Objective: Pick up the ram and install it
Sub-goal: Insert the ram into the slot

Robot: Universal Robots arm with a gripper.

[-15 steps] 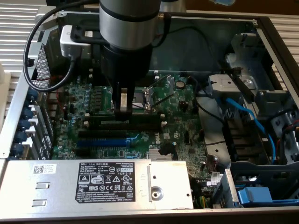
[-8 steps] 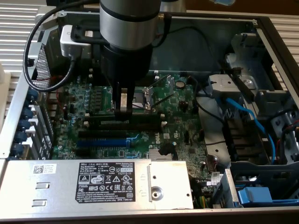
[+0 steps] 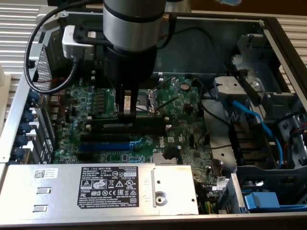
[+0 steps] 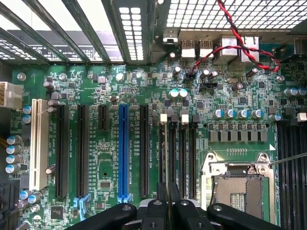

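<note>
In the exterior view my gripper [image 3: 127, 111] hangs straight down over the green motherboard [image 3: 187, 129], beside the CPU socket [image 3: 144, 98]. Its fingers are shut on the ram [image 3: 144, 125], a long dark stick standing on edge along the black memory slots [image 3: 103, 136]. In the wrist view the two black fingers of the gripper [image 4: 168, 206] stand close together with the ram's thin edge [image 4: 167, 189] between them. That edge lines up with one of the black memory slots [image 4: 182, 153]. Whether the stick is seated in the slot is not visible.
A blue expansion slot [image 4: 123, 148] and long black slots run beside the memory slots. The silver power supply [image 3: 105, 184] with its label borders the board in front. Blue cables [image 3: 249, 115] and drive brackets fill the exterior view's right. Red and black wires [image 4: 240, 43] loop near the rear ports.
</note>
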